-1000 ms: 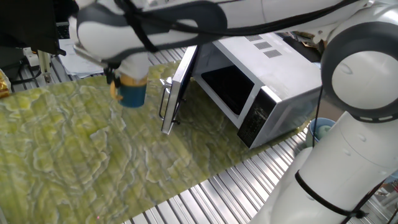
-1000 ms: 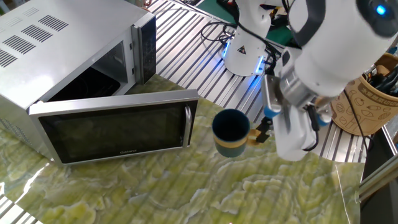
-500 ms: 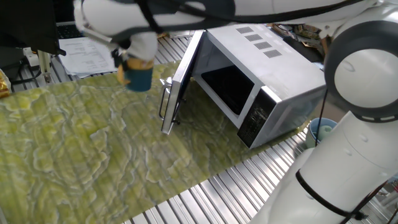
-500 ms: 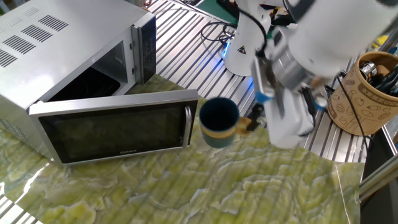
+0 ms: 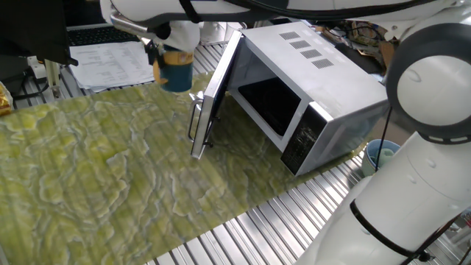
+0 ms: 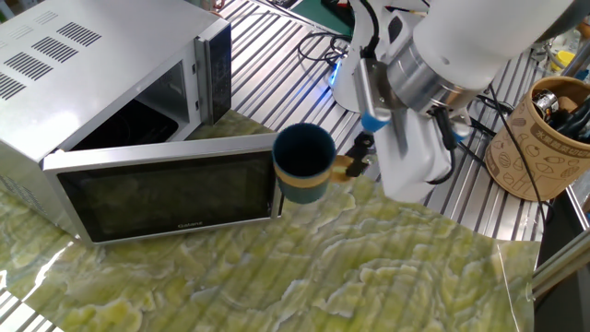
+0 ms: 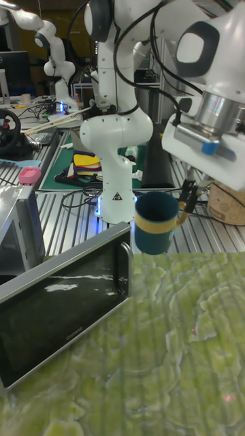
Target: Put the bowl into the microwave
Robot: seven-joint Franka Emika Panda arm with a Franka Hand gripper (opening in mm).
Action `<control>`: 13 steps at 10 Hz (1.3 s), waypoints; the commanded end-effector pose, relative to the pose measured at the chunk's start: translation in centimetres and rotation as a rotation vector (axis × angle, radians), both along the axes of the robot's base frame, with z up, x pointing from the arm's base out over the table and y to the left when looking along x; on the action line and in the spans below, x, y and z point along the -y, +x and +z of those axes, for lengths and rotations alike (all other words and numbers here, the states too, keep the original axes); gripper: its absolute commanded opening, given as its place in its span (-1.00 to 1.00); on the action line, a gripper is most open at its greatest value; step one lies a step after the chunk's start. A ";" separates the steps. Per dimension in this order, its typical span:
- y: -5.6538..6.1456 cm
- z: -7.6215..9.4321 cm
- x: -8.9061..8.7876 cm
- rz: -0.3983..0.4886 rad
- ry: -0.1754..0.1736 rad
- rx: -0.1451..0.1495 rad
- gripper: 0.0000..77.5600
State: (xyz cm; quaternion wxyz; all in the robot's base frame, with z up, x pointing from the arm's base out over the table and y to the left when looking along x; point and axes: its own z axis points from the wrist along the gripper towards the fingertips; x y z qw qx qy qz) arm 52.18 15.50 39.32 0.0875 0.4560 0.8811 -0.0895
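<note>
The bowl [image 5: 176, 68] [image 6: 303, 162] [image 7: 157, 221] is a dark teal cup with a yellowish band and a tan handle. It hangs in the air, tilted, just beyond the free edge of the open door. My gripper [image 6: 358, 157] [image 7: 188, 196] [image 5: 153, 53] is shut on its handle, with the fingers [image 7: 184, 199] reaching down from the white hand. The white microwave [image 5: 309, 88] [image 6: 101, 92] stands with its glass door [image 6: 171, 189] [image 7: 64, 310] [image 5: 213, 99] swung wide open and its dark cavity [image 5: 268, 103] showing.
A green patterned mat [image 5: 110, 177] covers the slatted metal table. A pale blue container [image 5: 380, 153] stands beside the microwave's far end. A tan pen cup [image 6: 544, 138] is at the table's edge. The arm's white base [image 7: 116, 163] rises behind the mat.
The gripper has carried the bowl upward and sideways toward the microwave's open door. The door and microwave have not moved.
</note>
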 end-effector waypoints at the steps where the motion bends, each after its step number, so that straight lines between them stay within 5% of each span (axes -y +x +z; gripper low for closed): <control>1: 1.2 1.2 1.5 0.025 -0.040 -0.003 -0.93; 4: 1.9 1.8 2.6 0.041 -0.097 -0.011 -0.93; 13: 2.7 3.0 7.3 0.078 -0.159 -0.045 -0.93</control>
